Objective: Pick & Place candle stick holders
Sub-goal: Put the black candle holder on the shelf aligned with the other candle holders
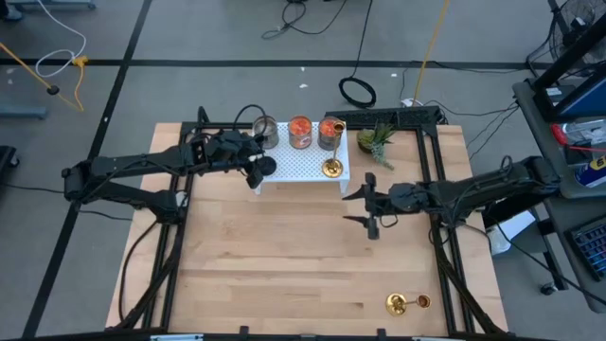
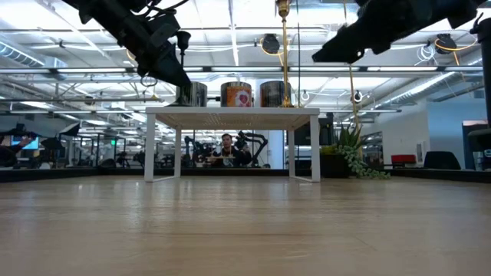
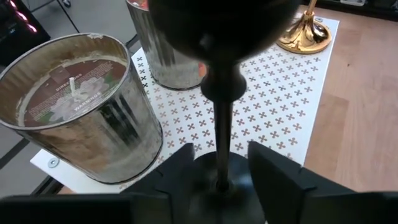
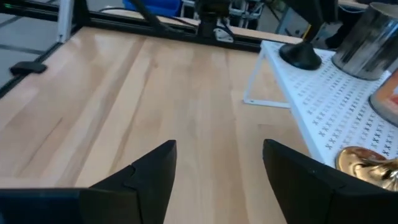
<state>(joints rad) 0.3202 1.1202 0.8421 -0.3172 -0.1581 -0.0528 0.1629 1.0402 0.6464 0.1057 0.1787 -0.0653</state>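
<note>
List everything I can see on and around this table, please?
White stand: one, far middle of the table.
Glass candle cups: three on the stand's far edge; one grey, two orange.
Gold candlestick: one, upright on the stand's right end.
Second gold candlestick: one, lying on the table's near right.
Black candlestick: one, at the stand's left end, stem between the left gripper's fingers.
Green plant: one, right of the stand.
Person: one, in the room behind.
Left gripper: open around the black candlestick.
Right gripper: open, over bare table.

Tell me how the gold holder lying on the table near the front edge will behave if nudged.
The gold candle stick holder lies on its side, so its round base would probably let it roll in an arc. Its polished metal likely makes it slippery.
</note>
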